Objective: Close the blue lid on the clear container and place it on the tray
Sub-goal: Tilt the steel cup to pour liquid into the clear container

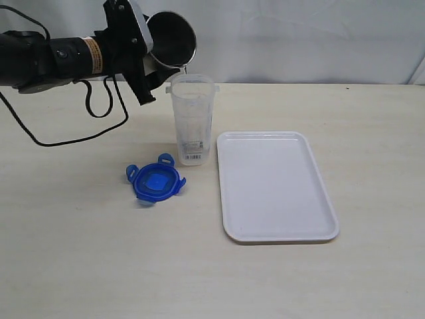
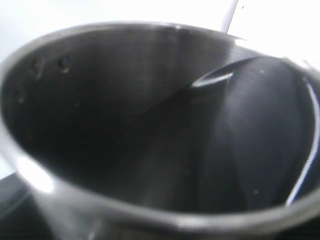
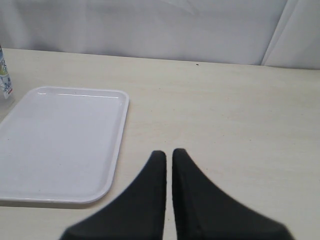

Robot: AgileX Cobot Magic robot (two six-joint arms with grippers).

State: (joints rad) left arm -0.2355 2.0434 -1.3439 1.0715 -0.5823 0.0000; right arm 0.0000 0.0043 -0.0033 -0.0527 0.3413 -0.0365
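Observation:
The clear container (image 1: 192, 119) stands upright and lidless on the table, just left of the white tray (image 1: 275, 186). The blue lid (image 1: 155, 181) lies flat on the table in front of it, to the left. My left gripper (image 1: 146, 56) is shut on a steel cup (image 1: 171, 38), held tilted with its mouth just above the container's rim. The cup's dark inside (image 2: 150, 125) fills the left wrist view and hides the fingers. My right gripper (image 3: 169, 152) is shut and empty, low over bare table beside the tray (image 3: 60, 145); it is outside the exterior view.
A black cable (image 1: 66, 133) from the left arm loops down onto the table at the left. A white backdrop (image 1: 299, 40) closes off the far edge. The container's labelled base (image 3: 4, 75) shows at the edge of the right wrist view.

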